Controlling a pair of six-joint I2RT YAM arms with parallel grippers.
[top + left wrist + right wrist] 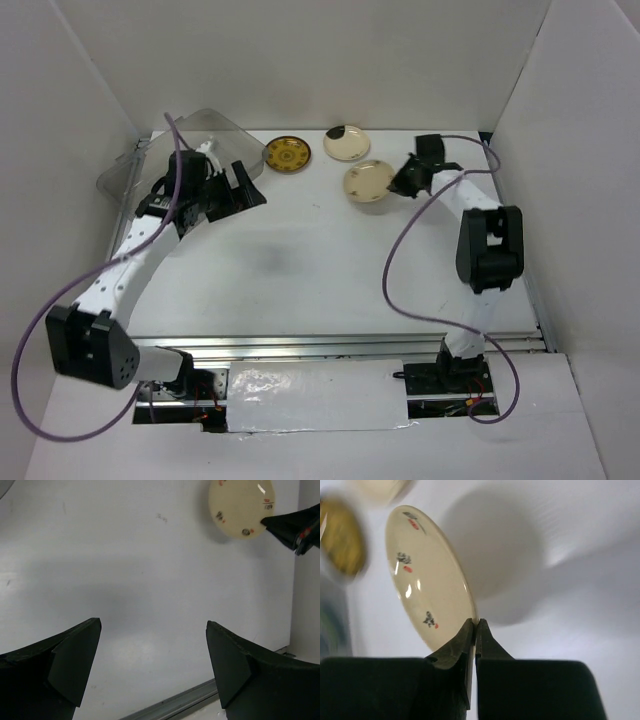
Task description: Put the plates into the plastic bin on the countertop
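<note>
The small round cream plate with red and black flecks (427, 575) looks light, stiff, glossy-slick and breakable, so its thin rim is the place to pinch. The right end effector (475, 625) is clamped on that rim, tilting the plate over the white worktop (300, 260), perhaps lifted clear. The left end effector (153, 630) gapes wide and empty beside the clear plastic bin (200, 120).

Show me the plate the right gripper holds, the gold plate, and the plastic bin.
cream plate (426, 577), right wrist view, its glossy face.
gold plate (287, 153), top external view, its centre.
plastic bin (215, 126), top external view, its far corner.
</note>
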